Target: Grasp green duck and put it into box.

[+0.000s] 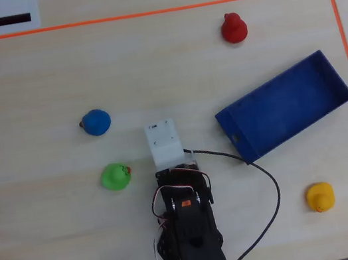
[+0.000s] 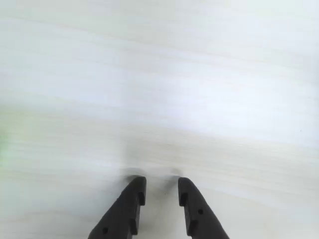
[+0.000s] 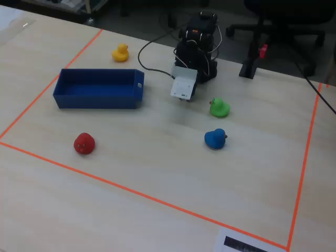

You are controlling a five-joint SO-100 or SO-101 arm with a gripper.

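Note:
The green duck [image 1: 115, 177] sits on the pale wooden table, just left of my arm in the overhead view and right of it in the fixed view [image 3: 219, 108]. The dark blue box [image 1: 284, 105] lies empty on the other side of the arm, seen also in the fixed view [image 3: 97, 100]. My gripper [image 2: 160, 182] points down at bare table, its two black fingers apart with nothing between them. From above, the white wrist housing [image 1: 164, 142] hides the fingers. Only a faint green blur shows at the wrist view's left edge.
A blue duck [image 1: 96, 122] lies beyond the green one. A red duck [image 1: 233, 28] sits at the far side and a yellow duck [image 1: 320, 196] near the box's lower right. Orange tape [image 1: 140, 14] frames the area. A black cable [image 1: 272, 183] loops beside the arm.

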